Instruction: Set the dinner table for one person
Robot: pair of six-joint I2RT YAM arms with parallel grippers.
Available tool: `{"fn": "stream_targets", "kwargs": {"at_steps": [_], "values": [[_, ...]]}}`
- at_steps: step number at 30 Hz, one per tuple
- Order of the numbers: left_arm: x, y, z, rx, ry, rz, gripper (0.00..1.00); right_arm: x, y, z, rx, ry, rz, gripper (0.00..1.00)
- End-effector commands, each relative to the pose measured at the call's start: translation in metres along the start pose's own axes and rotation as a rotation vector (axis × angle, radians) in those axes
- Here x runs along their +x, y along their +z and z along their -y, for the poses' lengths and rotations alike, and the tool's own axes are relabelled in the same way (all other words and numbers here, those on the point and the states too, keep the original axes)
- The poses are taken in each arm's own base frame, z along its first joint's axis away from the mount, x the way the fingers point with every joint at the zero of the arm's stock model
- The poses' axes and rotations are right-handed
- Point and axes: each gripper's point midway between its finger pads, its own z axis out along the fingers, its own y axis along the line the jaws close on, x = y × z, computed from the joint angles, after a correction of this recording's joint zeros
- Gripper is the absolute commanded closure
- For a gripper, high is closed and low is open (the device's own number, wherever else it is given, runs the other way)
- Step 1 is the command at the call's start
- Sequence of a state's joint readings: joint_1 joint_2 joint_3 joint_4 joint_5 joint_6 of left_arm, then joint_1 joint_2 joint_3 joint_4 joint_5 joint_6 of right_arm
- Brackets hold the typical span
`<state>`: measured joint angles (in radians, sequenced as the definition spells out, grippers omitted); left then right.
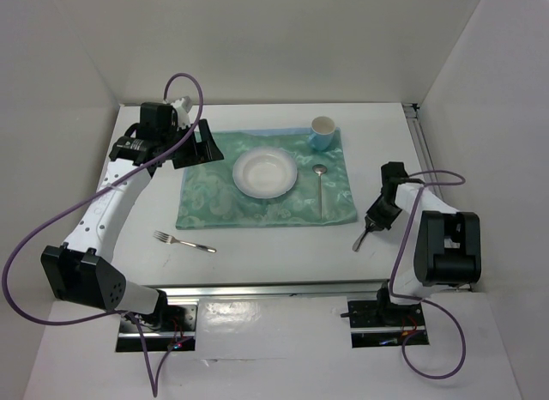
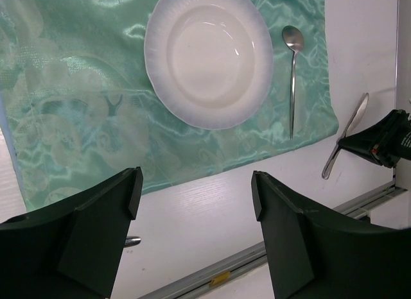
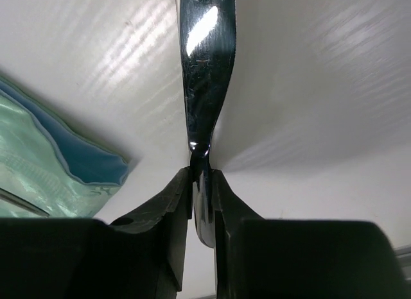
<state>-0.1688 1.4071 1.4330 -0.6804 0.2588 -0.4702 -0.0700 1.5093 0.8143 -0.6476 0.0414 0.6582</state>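
Two fingers of your right hand (image 3: 202, 177) are clenched on a knife (image 3: 207, 68), which slants low over the white tabletop (image 1: 283, 254) just right of the green mat (image 1: 214, 198). That arm is folded, wrist pitched down. Your left hand (image 1: 193, 147) is released, jaws wide, hovering at the mat's far left corner and facing the plate (image 1: 265, 172). The tabletop spans the booth floor, with its rail nearest you.

I see the mat (image 1: 214, 198) lying on the dinner table (image 1: 283, 254). On the mat: plate (image 1: 265, 172) centred, spoon (image 1: 320, 190) just right of it, cup (image 1: 322, 132) at the far right corner. The fork (image 1: 183, 242) lies before the mat's left half; the knife (image 1: 360, 241) is to the mat's right.
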Motion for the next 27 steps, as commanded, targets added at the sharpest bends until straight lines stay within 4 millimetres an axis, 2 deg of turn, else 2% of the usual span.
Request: {"fn": "stream_targets", "kwargs": {"at_steps": [1,4,8,9,11,12,14,15,18,21,23,26,27], "values": [[-0.007,-0.003,0.007,0.028,0.028,0.022,0.14,-0.040,-0.023,-0.010,-0.003,-0.011,0.150,0.84],[-0.007,-0.003,0.007,0.028,0.028,0.022,0.14,-0.054,-0.039,-0.016,0.004,-0.060,0.211,0.84],[-0.006,-0.001,0.008,0.038,0.028,0.020,0.14,-0.064,-0.058,-0.041,-0.040,-0.168,0.252,0.84],[-0.006,-0.001,0.008,0.038,0.028,0.020,0.14,-0.064,-0.064,-0.058,-0.074,-0.199,0.260,0.84],[-0.006,-0.001,0.008,0.038,0.019,0.020,0.14,-0.059,-0.066,-0.074,-0.086,-0.267,0.256,0.86],[-0.004,0.001,0.005,0.021,0.007,0.015,0.14,-0.055,-0.069,-0.094,-0.109,-0.323,0.259,0.86],[-0.004,-0.002,0.002,-0.003,-0.018,0.024,0.14,-0.053,-0.070,-0.111,-0.099,-0.352,0.274,0.86],[0.000,0.000,-0.004,-0.029,-0.037,0.014,0.14,-0.050,-0.069,-0.117,-0.089,-0.364,0.272,0.86],[0.008,-0.006,-0.016,-0.107,-0.134,0.037,0.15,-0.030,-0.062,-0.154,-0.118,-0.456,0.257,0.86],[0.029,-0.007,-0.031,-0.178,-0.267,0.030,0.12,-0.026,-0.045,-0.177,-0.100,-0.494,0.245,0.86],[0.050,-0.002,-0.044,-0.233,-0.333,-0.007,0.00,-0.027,-0.031,-0.185,-0.055,-0.513,0.234,0.86],[0.071,-0.004,-0.043,-0.258,-0.323,-0.050,0.00,-0.024,-0.016,-0.189,0.007,-0.554,0.244,0.86],[0.074,-0.004,-0.056,-0.321,-0.329,-0.038,0.00,-0.026,-0.015,-0.192,0.005,-0.553,0.246,0.84]]}}
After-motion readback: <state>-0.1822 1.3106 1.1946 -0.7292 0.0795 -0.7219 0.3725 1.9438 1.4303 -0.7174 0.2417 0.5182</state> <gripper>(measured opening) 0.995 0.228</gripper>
